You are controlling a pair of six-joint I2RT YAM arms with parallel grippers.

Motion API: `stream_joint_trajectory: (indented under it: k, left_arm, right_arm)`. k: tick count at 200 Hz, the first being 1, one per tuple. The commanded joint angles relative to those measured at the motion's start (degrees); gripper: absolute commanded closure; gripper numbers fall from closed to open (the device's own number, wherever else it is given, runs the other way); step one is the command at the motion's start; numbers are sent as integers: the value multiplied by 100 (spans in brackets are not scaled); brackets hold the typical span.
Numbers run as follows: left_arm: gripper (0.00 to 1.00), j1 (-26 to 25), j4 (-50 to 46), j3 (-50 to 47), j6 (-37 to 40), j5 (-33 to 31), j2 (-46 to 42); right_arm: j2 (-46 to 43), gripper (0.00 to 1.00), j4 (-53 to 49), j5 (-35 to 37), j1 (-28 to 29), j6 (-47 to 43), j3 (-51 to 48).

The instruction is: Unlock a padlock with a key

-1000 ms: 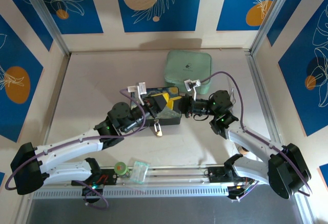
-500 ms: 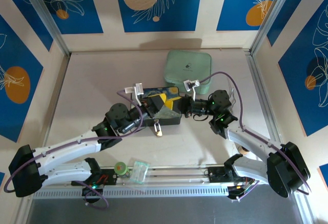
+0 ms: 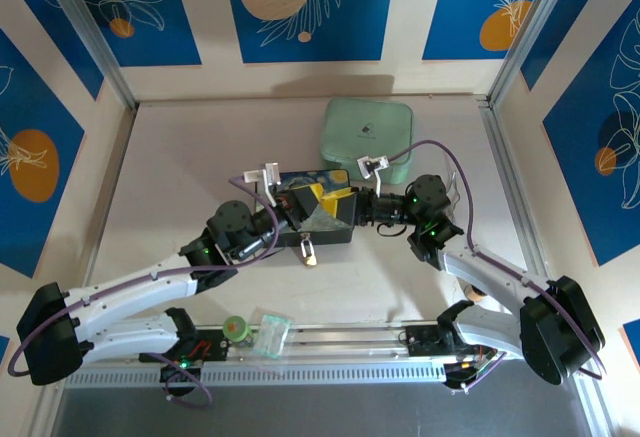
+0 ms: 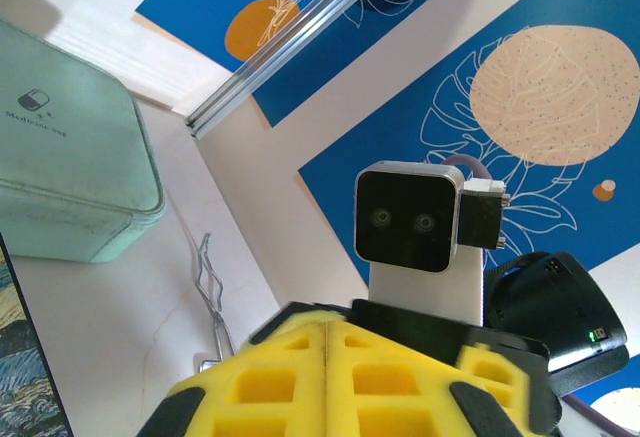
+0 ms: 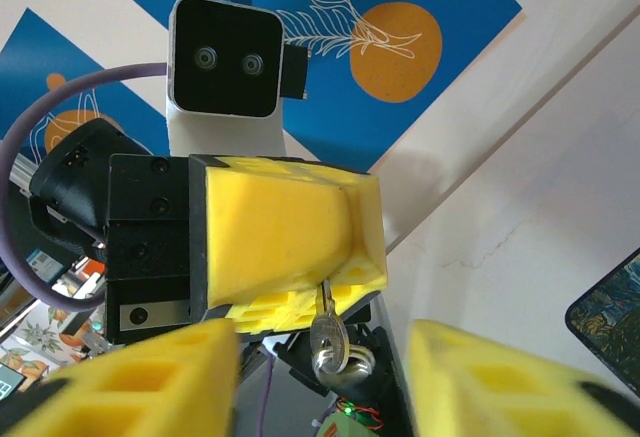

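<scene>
The key (image 5: 329,338) is small and silvery, with a ring on its head. It hangs by its blade from the yellow fingers (image 5: 285,242) of my left gripper, which are shut on it. In the left wrist view those jaws (image 4: 325,335) are pressed flat together. My right gripper (image 5: 325,349) is open, its yellow fingers standing either side of the key's head without touching it. From above, both grippers meet tip to tip over the dark painted box (image 3: 335,234), left gripper (image 3: 320,200) and right gripper (image 3: 350,207). The brass padlock (image 3: 308,251) hangs at the box's front.
A mint-green case (image 3: 369,130) lies behind the box, also seen as the mint case (image 4: 60,167). A bent wire (image 4: 213,287) lies on the table beside it. A green-capped item (image 3: 235,327) and a clear packet (image 3: 272,335) sit by the near rail.
My right gripper has opened and let go of the key, while the left gripper's fingers have closed fully on its blade. The left arm shifted slightly left early on.
</scene>
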Motion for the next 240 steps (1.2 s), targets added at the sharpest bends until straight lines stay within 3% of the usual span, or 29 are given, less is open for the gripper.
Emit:
stream_joint_trajectory:
  k: [1,28,111,162,202,214,240]
  left_arm:
    - [100,55,359,-93,-268,-180,-42]
    - [100,51,813,-221,-552,-276,70]
    - [100,55,841,-231,-607,-301,93]
    - [100,55,814,-272,-586,-376,18]
    - [100,58,601,-319,-605,-536,-31]
    - [80,80,545,-356,-596,-586,-52]
    - [23,141,-222,-333,-382,-981,-365]
  right_arm:
    - [19,45,302,106,-16,248,-43]
    - [110,48,441,149,59,321,25]
    - [174,81,517,270,81,267,-12]
    - [148,93,506,260,73,255,-51]
    - [130,96,473,252,64,248,-79]
    - [114,96,381,253,42,240,-78]
    - [8,97,-132,276,-49,108,-74]
